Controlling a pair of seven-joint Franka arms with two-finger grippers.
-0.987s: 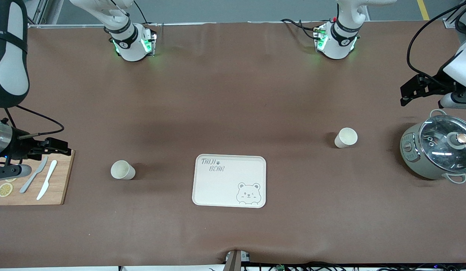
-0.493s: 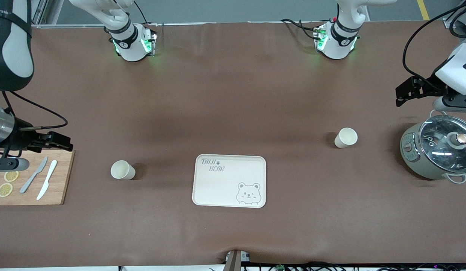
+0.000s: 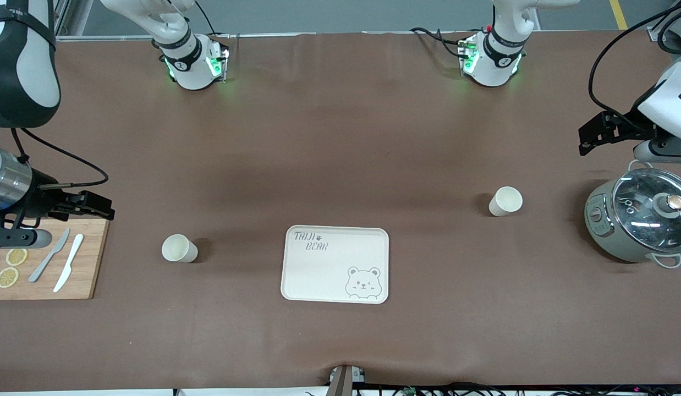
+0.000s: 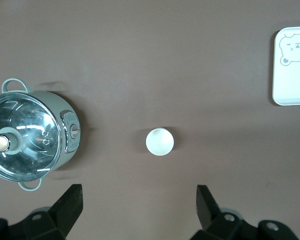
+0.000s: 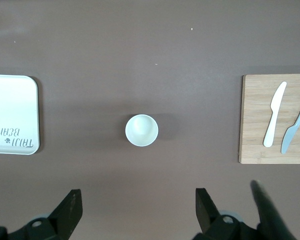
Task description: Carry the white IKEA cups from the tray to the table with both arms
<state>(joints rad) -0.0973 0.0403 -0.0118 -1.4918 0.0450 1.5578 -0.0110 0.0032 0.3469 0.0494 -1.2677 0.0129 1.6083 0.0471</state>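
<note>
Cups first: both small off-white handleless cups already stand on the dark-brown matte table [image 3: 340, 137], neither on the cream rounded-rectangle bear tray [image 3: 335, 264], which lies bare and nearest the front camera of the task's things. The cup toward the right arm's end [image 3: 179, 248] sits level with the tray, well apart from it; the cup toward the left arm's end [image 3: 505, 201] stands a little farther from the camera, also well clear of the tray. Each is upright, mouth up, so its long axis runs straight up from the table and its round rim offers no preferred side for a grasp.

By my reading the job looks done, and any further move would be a retreat rather than a reach. If a cup did need lifting, each arm is nearer its own: in the wrist views each cup shows between its gripper's two spread fingers, lower down on the table.

Farther out, the right gripper [image 3: 79, 206] hangs over the edge of the wooden cutting board [image 3: 90, 264] that carries two pale knives [image 3: 60, 263] and lemon slices [image 3: 11, 267]; its jaws are spread wide and hold nothing. The left gripper [image 3: 607, 129] hangs above the table beside the grey-green glass-lidded cooking pot [image 3: 640, 220], jaws likewise wide apart and empty.
</note>
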